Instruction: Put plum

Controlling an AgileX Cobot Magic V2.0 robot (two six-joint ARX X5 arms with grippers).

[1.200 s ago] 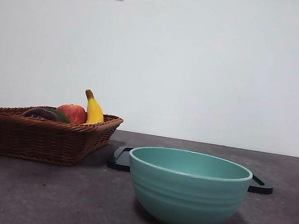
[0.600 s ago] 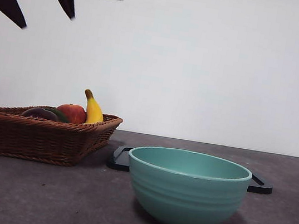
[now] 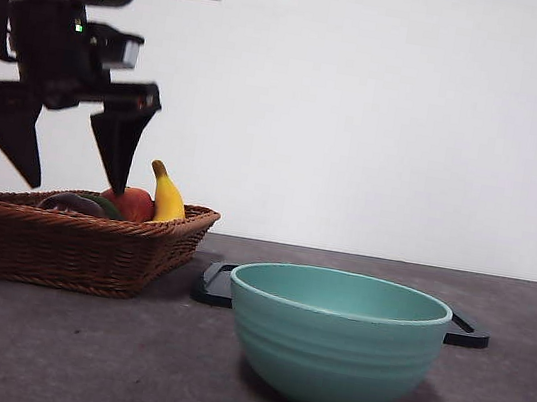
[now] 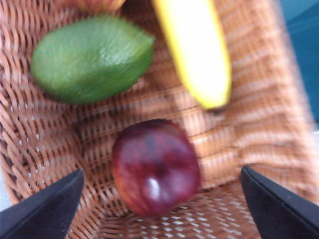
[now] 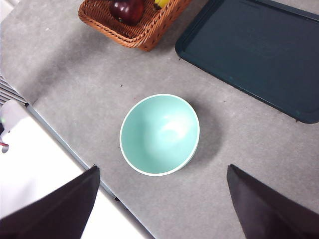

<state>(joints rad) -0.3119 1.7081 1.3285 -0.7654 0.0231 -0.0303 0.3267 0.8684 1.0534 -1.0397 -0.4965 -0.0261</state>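
1. Left tool (image 3: 67, 181) spread wide, empty, poised over the wicker basket (image 3: 70, 242).
2. Plum (image 4: 155, 167) sitting in basket, centred between the jaws, untouched; green fruit (image 4: 92, 57) and banana (image 4: 197, 50) beside it.
3. Right tool (image 5: 162, 209) released, parked high above teal bowl (image 5: 159, 134) and dark tray (image 5: 249, 50).
4. Progress: early. Grasp, lift, placement all pending; destination likely bowl, unconfirmed.

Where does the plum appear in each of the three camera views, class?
Front view: plum low in the wicker basket, at left.
Left wrist view: plum centred, between the open left end effector jaws.
Right wrist view: plum at the top edge.
Shared landmark: the basket.
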